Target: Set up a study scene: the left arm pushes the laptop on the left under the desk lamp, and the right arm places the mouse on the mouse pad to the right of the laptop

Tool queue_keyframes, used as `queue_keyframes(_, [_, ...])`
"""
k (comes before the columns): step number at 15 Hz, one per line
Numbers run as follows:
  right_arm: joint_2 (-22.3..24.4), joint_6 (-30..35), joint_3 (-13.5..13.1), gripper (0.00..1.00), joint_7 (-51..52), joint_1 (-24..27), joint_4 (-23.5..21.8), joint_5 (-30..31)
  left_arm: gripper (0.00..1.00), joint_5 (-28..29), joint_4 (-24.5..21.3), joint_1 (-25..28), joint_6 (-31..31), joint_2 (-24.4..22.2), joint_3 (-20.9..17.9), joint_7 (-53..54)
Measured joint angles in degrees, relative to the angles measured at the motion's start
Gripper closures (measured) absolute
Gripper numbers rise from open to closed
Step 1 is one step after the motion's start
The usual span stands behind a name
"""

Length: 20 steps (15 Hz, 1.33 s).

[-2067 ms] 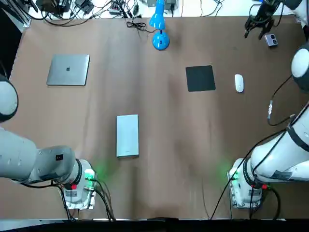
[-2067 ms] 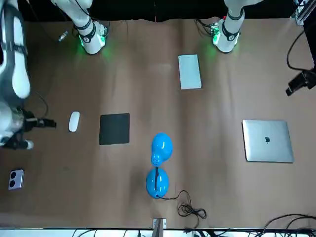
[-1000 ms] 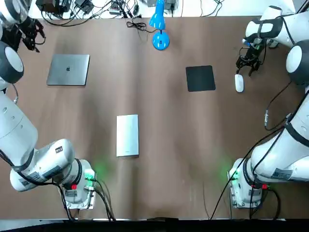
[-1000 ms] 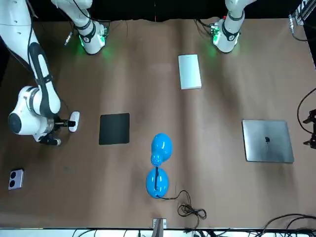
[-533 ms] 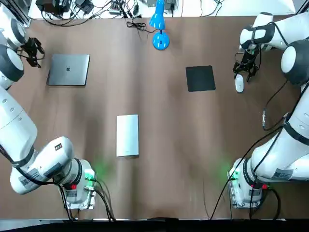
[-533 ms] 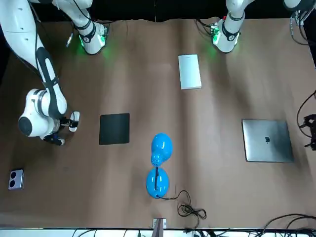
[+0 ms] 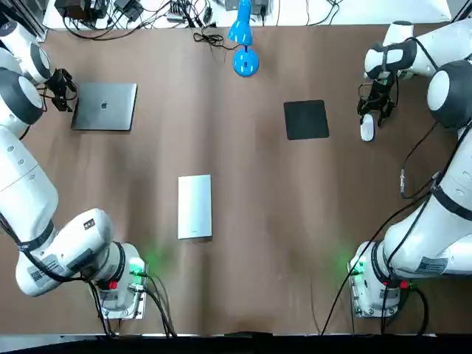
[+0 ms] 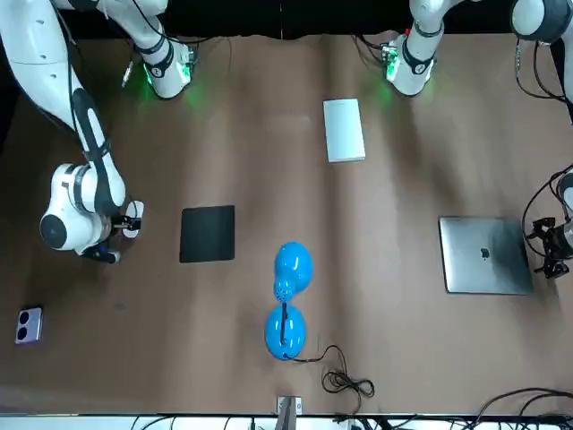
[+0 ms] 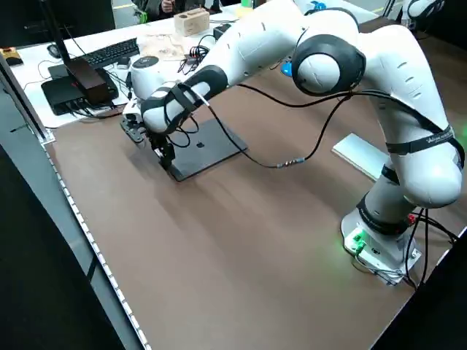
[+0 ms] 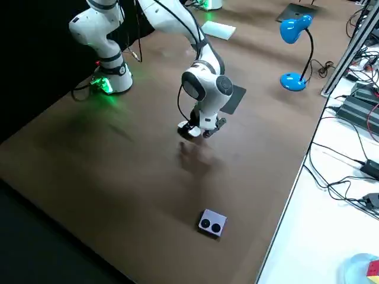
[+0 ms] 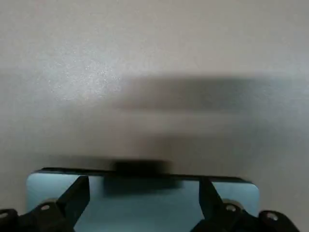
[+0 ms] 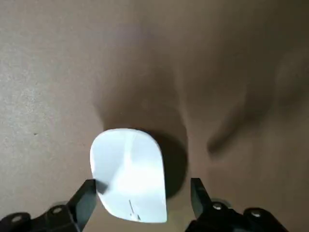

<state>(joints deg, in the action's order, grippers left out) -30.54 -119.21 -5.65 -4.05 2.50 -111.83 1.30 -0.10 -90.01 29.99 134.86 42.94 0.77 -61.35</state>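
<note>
Both steps undone: left gripper (image 7: 62,89) spread beside the laptop (image 7: 105,106), desk lamp (image 7: 243,40) well apart; right gripper (image 7: 371,113) spread astride the ungripped mouse (image 12: 128,166), mouse pad (image 7: 306,119) near

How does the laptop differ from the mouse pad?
The laptop is silver-grey with a logo on its lid; the mouse pad is plain black. The laptop is larger than the mouse pad. The left claw sits at the laptop's outer edge; the right claw is beside the mouse pad, over the mouse. Laptop and pad both lie flat on the table.
</note>
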Motion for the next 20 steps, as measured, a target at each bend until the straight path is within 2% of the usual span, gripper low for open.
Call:
queue_keyframes(5, [-1.1,0.0,0.4,0.13,0.3,-1.2,0.4,0.0,0.00,-0.1,1.0,1.7,2.4,3.8,-0.2,0.2])
queue_keyframes(9, [-1.3,0.0,0.4,0.13,0.5,-1.2,0.6,0.0,0.00,-0.2,1.5,1.6,2.4,4.0,0.0,0.2])
queue_keyframes(14, [-1.6,0.0,0.2,0.13,7.7,-1.0,0.6,0.0,0.00,-0.2,1.5,1.0,2.4,4.0,0.4,0.2])
queue_keyframes(18, [-1.7,0.0,0.1,0.19,11.1,-0.8,0.6,0.0,0.00,-0.2,0.9,0.8,2.7,3.9,1.4,0.3])
queue_keyframes(19, [-1.7,0.0,0.2,0.26,11.3,-0.9,0.6,0.0,0.00,-0.2,0.3,0.8,3.6,3.7,1.7,0.3])
queue_keyframes(20, [-1.8,0.1,0.2,0.26,11.4,-0.9,0.6,0.0,0.00,-0.2,-0.6,0.8,4.7,3.6,2.1,0.3])
